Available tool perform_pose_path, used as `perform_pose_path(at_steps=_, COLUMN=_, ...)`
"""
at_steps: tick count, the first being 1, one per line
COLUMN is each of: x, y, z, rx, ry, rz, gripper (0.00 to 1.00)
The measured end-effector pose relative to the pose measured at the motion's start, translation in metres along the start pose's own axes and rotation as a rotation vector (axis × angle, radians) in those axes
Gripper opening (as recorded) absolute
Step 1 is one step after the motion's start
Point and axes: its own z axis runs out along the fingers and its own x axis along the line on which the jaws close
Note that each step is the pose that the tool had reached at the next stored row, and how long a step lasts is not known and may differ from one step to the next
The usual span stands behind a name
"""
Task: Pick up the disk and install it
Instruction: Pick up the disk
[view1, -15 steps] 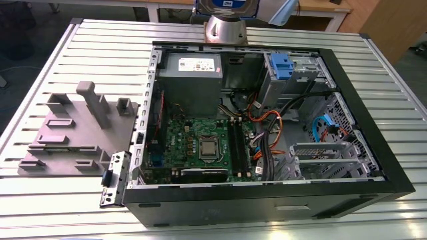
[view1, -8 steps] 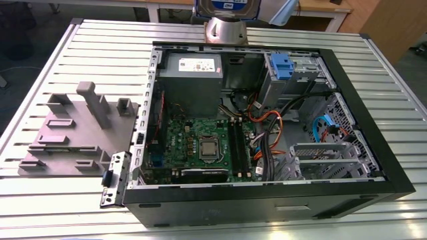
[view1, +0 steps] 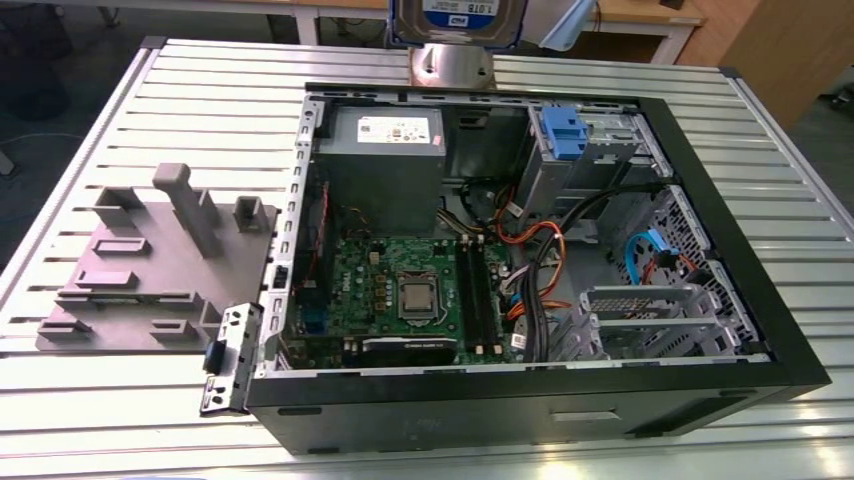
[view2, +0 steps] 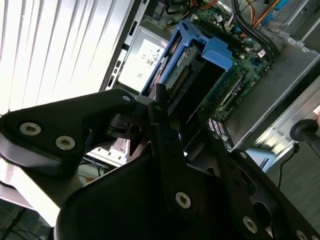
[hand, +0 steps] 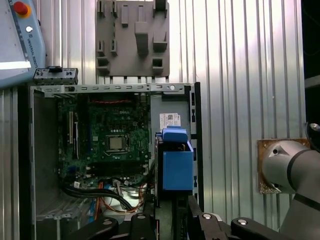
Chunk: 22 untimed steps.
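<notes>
We see a worktop (view1: 160, 80) of ribbed bare metal, sheeny under the light. The disk (hand: 177, 170) wears smooth blue plastic rails; the claw (view2: 180, 112) is matt black with bright screws. The holder block (view1: 147, 270) looks like matt grey plastic — the computer case (view1: 534, 400) is black outside, with dull sheet metal inside.

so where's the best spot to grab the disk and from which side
Probably take the disk across its two blue side rails, near one end, coming in lengthwise from that end. The rails are straight, parallel edges that suit flat fingers, and the flat faces stay untouched. The gripper seems to hold it this way now, above the open computer case.
</notes>
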Motion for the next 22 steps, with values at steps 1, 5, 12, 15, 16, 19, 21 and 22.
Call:
perform_pose_path(at_steps=1, x=0.0019, y=-0.0001, z=-0.0002, rx=-0.0001, ry=0.0001, rz=0.000, gripper=0.35)
perform_pose_path(at_steps=5, x=0.0128, y=-0.0006, z=-0.0007, rx=0.0000, ry=0.0000, rz=0.000, gripper=0.35)
perform_pose_path(at_steps=12, x=0.0240, y=-0.0011, z=-0.0012, rx=0.0000, ry=-0.0001, rz=0.000, gripper=0.35)
perform_pose_path(at_steps=15, x=0.0282, y=-0.0013, z=-0.0014, rx=0.0000, ry=0.0000, rz=0.000, gripper=0.35)
perform_pose_path(at_steps=16, x=0.0295, y=-0.0013, z=-0.0015, rx=0.0000, ry=0.0000, rz=0.000, gripper=0.35)
perform_pose_path(at_steps=19, x=0.0319, y=-0.0014, z=-0.0016, rx=0.0000, ry=-0.0001, rz=0.000, gripper=0.35)
perform_pose_path(at_steps=21, x=0.0320, y=-0.0014, z=-0.0016, rx=0.0001, ry=-0.0001, rz=0.000, gripper=0.35)
perform_pose_path(at_steps=22, x=0.0323, y=-0.0015, z=-0.0016, rx=0.0000, ry=0.0000, rz=0.000, gripper=0.35)
